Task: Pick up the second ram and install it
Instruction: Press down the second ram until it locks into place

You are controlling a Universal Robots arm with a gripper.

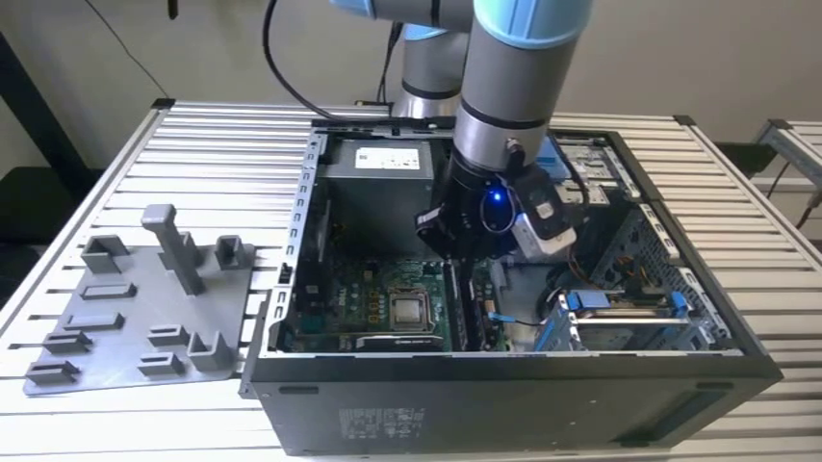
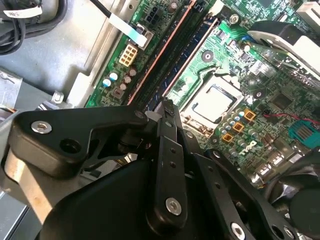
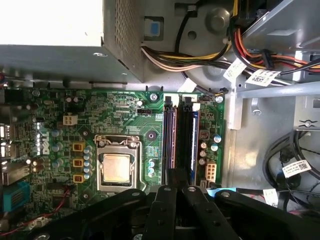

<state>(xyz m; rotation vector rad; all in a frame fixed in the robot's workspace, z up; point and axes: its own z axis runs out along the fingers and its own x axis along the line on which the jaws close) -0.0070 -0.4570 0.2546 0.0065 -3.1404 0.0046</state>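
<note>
Inside the open computer case (image 1: 308, 289) on the bench (image 1: 192, 144), the gripper (image 3: 177, 192) hangs low over the motherboard (image 3: 125, 115), just above the memory slots (image 3: 172, 140) beside the processor (image 3: 116, 167). Its fingers look drawn together; they clasp nothing. The second ram (image 3: 186, 140) appears seated upright in its slot. A grey holder tray (image 1: 141, 308) lies beside the case.

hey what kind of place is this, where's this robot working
Probably a lab or workshop bench for computer assembly. An open desktop computer case lies on a slatted metal table, its motherboard exposed, with a grey plastic holder tray beside it and the gripper down inside the case.
</note>
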